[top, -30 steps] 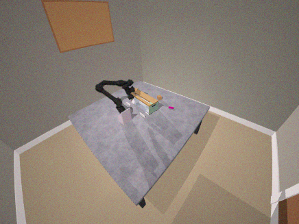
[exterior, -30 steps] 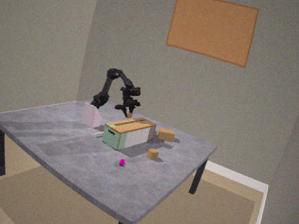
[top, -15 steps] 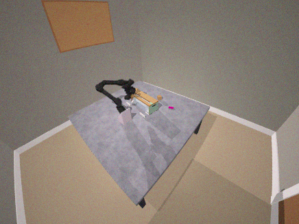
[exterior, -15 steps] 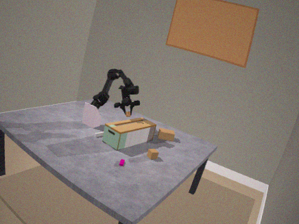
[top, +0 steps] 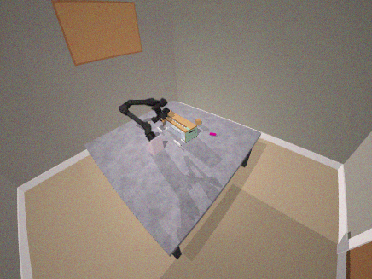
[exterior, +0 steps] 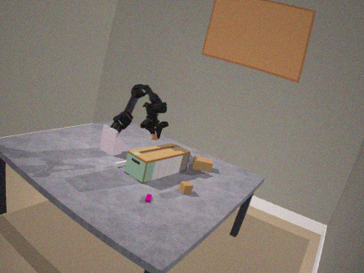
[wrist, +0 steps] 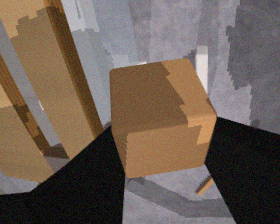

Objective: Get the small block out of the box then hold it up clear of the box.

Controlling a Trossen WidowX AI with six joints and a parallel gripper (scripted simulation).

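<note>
While the arm (exterior: pixel 133 106) reached in from the left of the exterior frame, its pincer (exterior: pixel 154 132) hung at centre, clamped on the small block (exterior: pixel 154 137) and carrying it above the bench (exterior: pixel 83 198), just over the box's far edge, presumably to get it clear. Below it sat the box (exterior: pixel 158 163), upright and seemingly undisturbed. In the wrist view the block (wrist: pixel 161 117) filled mid-frame: a plain tan cube, crisp-edged, pinched between dark fingers.
</note>
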